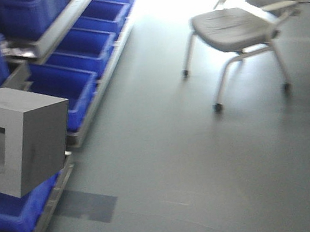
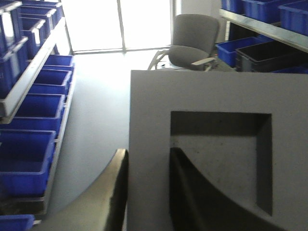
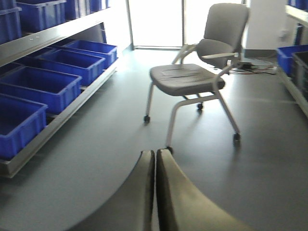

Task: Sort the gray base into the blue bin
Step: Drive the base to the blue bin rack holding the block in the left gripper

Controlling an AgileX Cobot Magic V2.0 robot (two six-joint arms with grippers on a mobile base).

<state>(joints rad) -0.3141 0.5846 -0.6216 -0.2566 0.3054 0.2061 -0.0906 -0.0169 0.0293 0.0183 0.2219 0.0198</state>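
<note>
Left gripper (image 2: 148,161) is clamped on the gray base (image 2: 216,91): one finger presses the outer face, the other sits inside the square recess, and the block's wall is pinched between them. Right gripper (image 3: 155,159) has its fingers pressed together on nothing, pointing down the aisle at the chair (image 3: 192,77), so the left arm is the one that matters.

In the front view the gray base (image 1: 26,135) hangs in the air at the left edge, recess facing 9 o'clock. It is cube-like, with no real long axis. A blue bin (image 1: 14,210) shows at 6 o'clock just beneath it, and more bins run off towards 1 o'clock.

I can't tell how squarely, if at all, the block sits over the opening. The block hides the bin's interior, the frame edge cuts off the block and its claw, and the view is blurred.
</note>
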